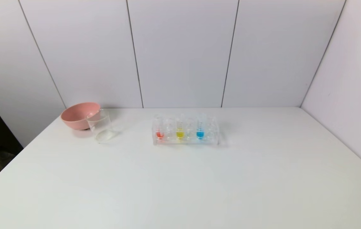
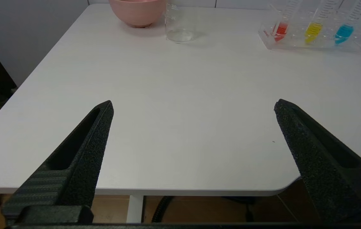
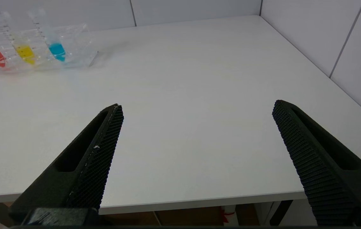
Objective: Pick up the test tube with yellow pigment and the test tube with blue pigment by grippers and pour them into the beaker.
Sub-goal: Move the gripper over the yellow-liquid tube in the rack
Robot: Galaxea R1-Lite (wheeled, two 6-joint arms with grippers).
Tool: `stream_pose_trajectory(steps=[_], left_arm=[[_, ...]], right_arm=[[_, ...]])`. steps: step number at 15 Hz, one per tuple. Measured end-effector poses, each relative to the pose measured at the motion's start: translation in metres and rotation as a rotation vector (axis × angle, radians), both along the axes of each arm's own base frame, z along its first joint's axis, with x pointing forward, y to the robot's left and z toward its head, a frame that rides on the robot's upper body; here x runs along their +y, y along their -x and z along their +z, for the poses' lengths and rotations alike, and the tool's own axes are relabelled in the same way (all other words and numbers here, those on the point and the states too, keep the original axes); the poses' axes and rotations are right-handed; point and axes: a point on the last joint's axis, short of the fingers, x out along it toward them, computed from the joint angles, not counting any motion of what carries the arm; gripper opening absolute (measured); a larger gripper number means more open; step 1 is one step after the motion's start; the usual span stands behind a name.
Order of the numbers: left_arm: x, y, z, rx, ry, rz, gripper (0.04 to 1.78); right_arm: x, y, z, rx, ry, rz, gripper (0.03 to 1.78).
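Observation:
The test tube with yellow pigment (image 1: 180, 131) and the test tube with blue pigment (image 1: 200, 130) stand upright in a clear rack (image 1: 210, 136) at the table's middle back. The rack's three coloured tubes also show in the wrist views: red tube, yellow tube (image 2: 313, 29) (image 3: 24, 52) and blue tube (image 2: 343, 31) (image 3: 56, 51). The clear beaker (image 1: 99, 127) (image 2: 180, 22) stands to the rack's left, against a pink bowl. My left gripper (image 2: 193, 106) and right gripper (image 3: 196, 106) hover open and empty by the table's near edge, far from the tubes. Neither arm appears in the head view.
A pink bowl (image 1: 80, 115) (image 2: 137, 11) sits at the back left, touching the beaker. A tube with red liquid (image 1: 159, 132) stands at the rack's left end. White wall panels close the back and right sides. The table's near edge (image 2: 167, 190) lies just under both grippers.

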Motion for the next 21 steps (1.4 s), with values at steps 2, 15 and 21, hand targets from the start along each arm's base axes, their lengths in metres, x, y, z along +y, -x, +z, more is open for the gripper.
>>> stream_pose_trajectory(steps=[2, 15, 21], left_arm=[[0.0, -0.004, 0.023, -0.005, 0.005, -0.021, 1.76], [-0.007, -0.126, 0.131, -0.042, 0.012, -0.122, 1.76], [-0.016, -0.178, 0.129, -0.018, 0.011, -0.162, 1.76]], right_arm=[[0.0, 0.0, 0.0, 0.0, 0.0, 0.0, 1.71], [0.0, 0.0, 0.0, 0.0, 0.0, 0.0, 1.71], [0.0, 0.0, 0.0, 0.0, 0.0, 0.0, 1.71]])
